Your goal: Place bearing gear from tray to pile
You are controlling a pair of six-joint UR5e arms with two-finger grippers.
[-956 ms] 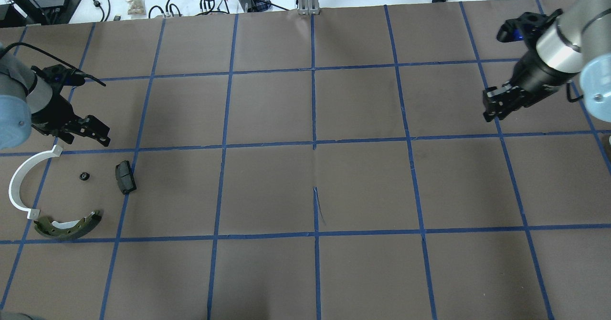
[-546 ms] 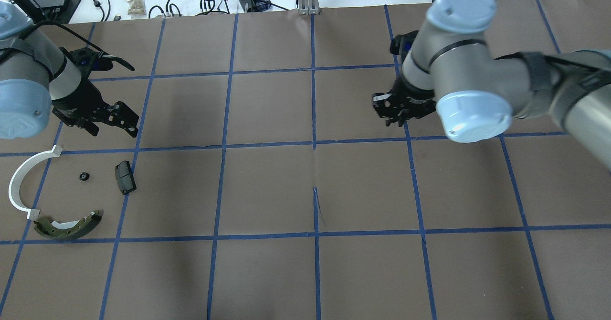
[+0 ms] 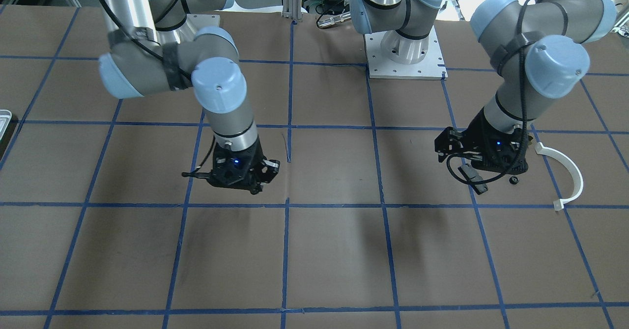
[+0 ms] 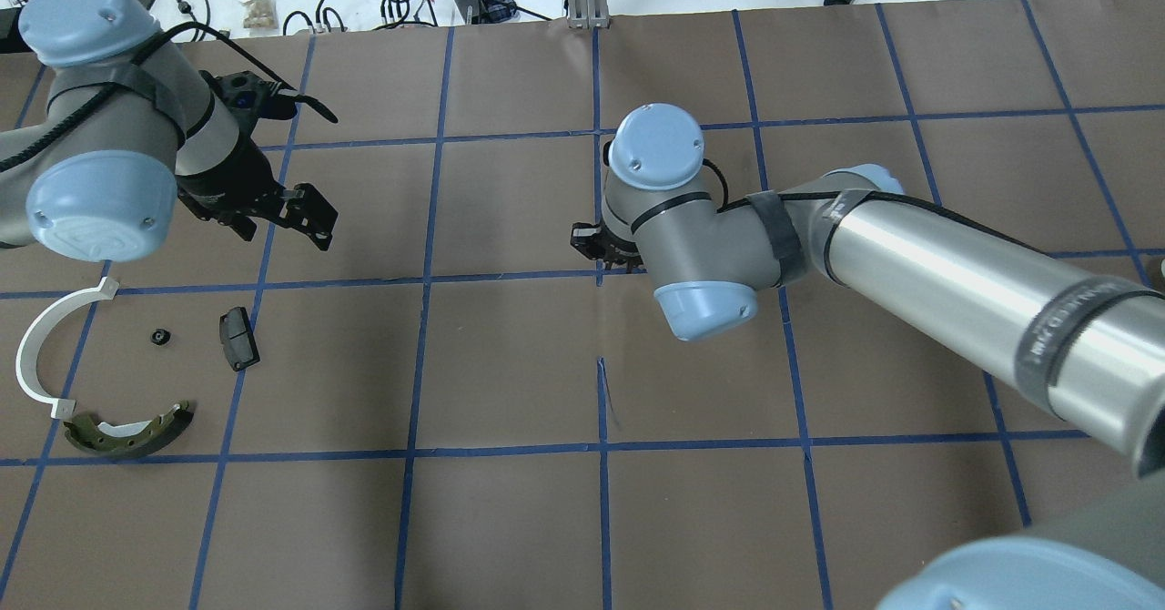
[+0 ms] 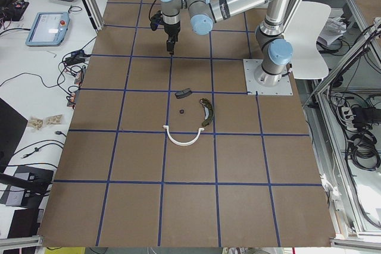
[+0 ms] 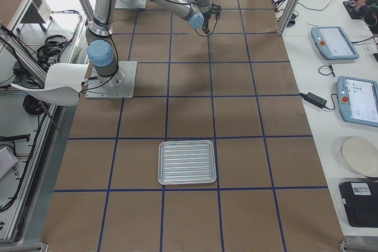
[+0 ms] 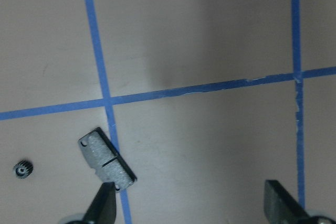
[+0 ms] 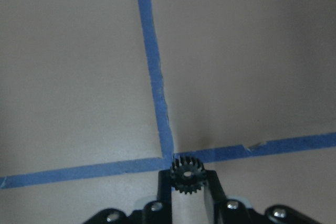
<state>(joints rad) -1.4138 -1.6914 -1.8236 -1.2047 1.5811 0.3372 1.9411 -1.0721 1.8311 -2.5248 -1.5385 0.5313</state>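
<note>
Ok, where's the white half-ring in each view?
Front-facing: half-ring far right.
Overhead: left edge.
Exterior left: centre.
Exterior right: cannot tell.
Left wrist: not in it.
Right wrist: not in it.
Landmark: loose gear on the table beside it.

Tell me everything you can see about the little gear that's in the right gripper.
The gear is small and black, toothed all round, with a round hole at its centre. I cannot tell whether it is metal or plastic. It faces the right wrist camera flat-on, pinched between the two fingers of the right gripper, which touch it on either side. In that view it lines up with a crossing of the blue tape lines on the brown table. No other view shows it clearly.
</note>
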